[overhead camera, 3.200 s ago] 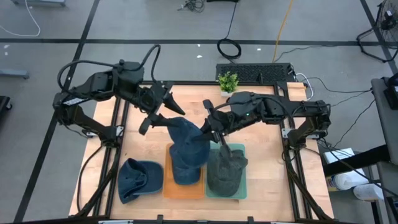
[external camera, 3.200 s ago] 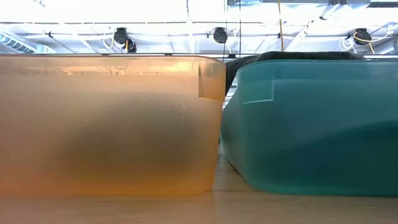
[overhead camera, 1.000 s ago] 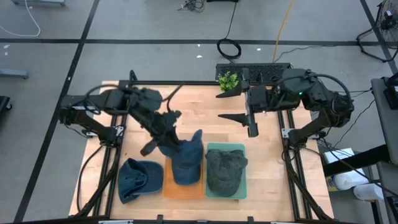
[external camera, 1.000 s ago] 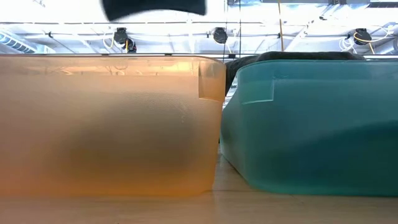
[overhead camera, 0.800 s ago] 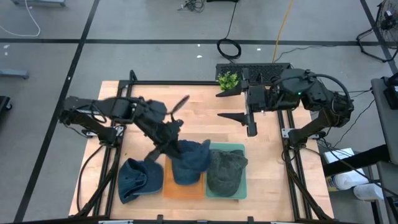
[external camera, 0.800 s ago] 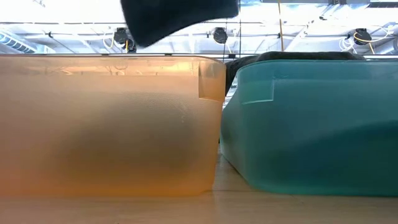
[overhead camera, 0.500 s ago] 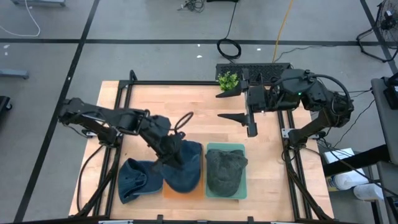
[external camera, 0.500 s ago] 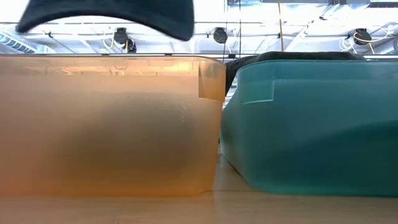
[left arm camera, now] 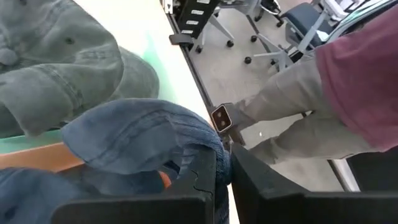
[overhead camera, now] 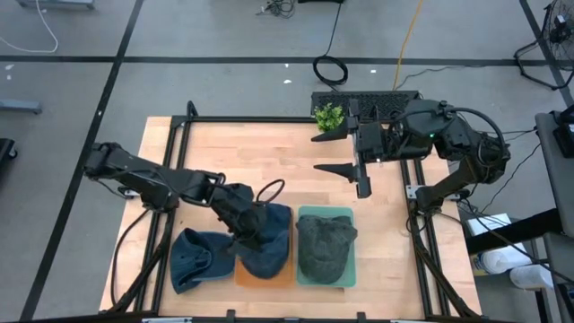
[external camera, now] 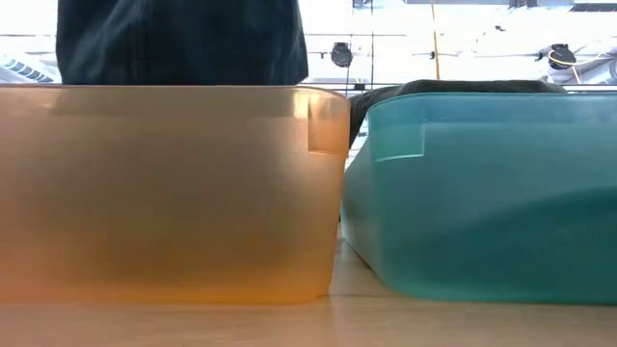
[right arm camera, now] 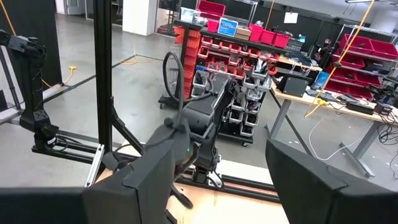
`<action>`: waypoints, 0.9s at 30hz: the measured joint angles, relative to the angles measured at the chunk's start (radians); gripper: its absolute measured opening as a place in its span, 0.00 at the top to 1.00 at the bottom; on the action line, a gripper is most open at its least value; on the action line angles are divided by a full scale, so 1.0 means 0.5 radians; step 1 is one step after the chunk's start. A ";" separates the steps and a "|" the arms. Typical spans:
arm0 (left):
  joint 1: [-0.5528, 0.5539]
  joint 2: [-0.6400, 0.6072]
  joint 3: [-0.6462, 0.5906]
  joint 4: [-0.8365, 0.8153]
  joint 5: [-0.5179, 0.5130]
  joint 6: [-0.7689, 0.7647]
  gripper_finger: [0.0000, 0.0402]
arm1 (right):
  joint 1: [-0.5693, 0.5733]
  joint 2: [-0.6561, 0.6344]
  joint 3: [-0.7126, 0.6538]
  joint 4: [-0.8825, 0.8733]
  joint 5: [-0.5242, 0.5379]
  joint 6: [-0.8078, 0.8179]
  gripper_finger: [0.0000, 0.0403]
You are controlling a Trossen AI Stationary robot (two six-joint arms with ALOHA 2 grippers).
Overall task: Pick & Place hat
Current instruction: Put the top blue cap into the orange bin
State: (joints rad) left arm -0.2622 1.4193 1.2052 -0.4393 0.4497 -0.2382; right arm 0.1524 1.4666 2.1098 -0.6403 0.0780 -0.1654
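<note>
Overhead and table-level views share both bins.

Both arms matte black, chunky jointed links. Left arm: black cable looped near wrist. Right arm: small green light on top, probably a status LED. Right gripper: wide, flat dark fingers.

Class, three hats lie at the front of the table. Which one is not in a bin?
The blue hat on the left. It lies on the bare table, while the other blue hat sits in the orange bin and the grey-green hat in the green bin.
</note>
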 joint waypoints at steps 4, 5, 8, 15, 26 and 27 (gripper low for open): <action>0.077 -0.001 -0.142 0.115 0.043 0.039 0.94 | 0.000 0.000 0.000 -0.001 0.000 -0.007 0.41; 0.110 -0.001 -0.173 0.118 0.041 0.061 0.94 | 0.000 0.000 0.000 0.000 0.000 -0.007 0.40; 0.211 -0.001 -0.251 0.122 0.025 0.154 0.94 | 0.000 0.000 0.000 -0.001 0.000 -0.007 0.40; 0.429 -0.002 -0.463 0.123 -0.069 0.360 0.94 | 0.000 0.000 0.000 -0.002 0.000 -0.029 0.40; 0.576 -0.001 -0.684 0.305 -0.159 0.202 0.76 | 0.000 0.000 0.000 -0.021 -0.001 -0.093 0.40; 0.588 -0.005 -0.665 0.310 -0.140 0.192 0.71 | 0.000 0.000 0.000 -0.033 0.000 -0.122 0.40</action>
State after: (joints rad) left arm 0.0318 1.4170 0.8725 -0.2844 0.3796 -0.1421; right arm 0.1524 1.4666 2.1098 -0.6568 0.0778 -0.2262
